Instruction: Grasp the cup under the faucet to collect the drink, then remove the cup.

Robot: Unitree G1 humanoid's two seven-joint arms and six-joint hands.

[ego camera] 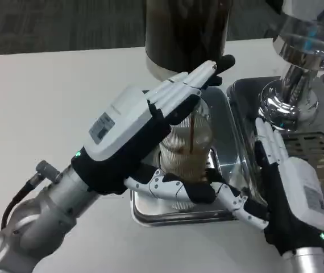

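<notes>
- White table point(48, 102) runs across my view, with dark carpet point(54, 23) beyond its far edge; the widest bare stretch I have lies to the left and at the near left corner.
- At centre sits a steel tray point(230, 142), its near rim close to the table's front area and its right wall just beside a second chrome unit point(298, 85) with a perforated grille point(321, 151).
- My cup point(187, 145), clear and ribbed, stands upright in the tray, partly filled with brown drink, and a thin dark stream point(191, 132) falls into it.
- Behind the tray I see a dark dispenser point(185, 34) on a pale base, touching or nearly touching the tray's far edge; I cannot tell which.
- My left hand point(145, 128) is raised open in front of the cup: upper fingers point(179, 91) lie stretched by the rim, lower fingers point(173, 187) reach across in front, so I read it as not gripping the cup.
- My right hand point(284, 182) hovers at the tray's right side, fingers apart and holding nothing; one finger point(239, 205) reaches toward the cup's foot and the left fingertips, and contact is unclear to me.
- Room to the right is tight between tray wall and chrome unit.
</notes>
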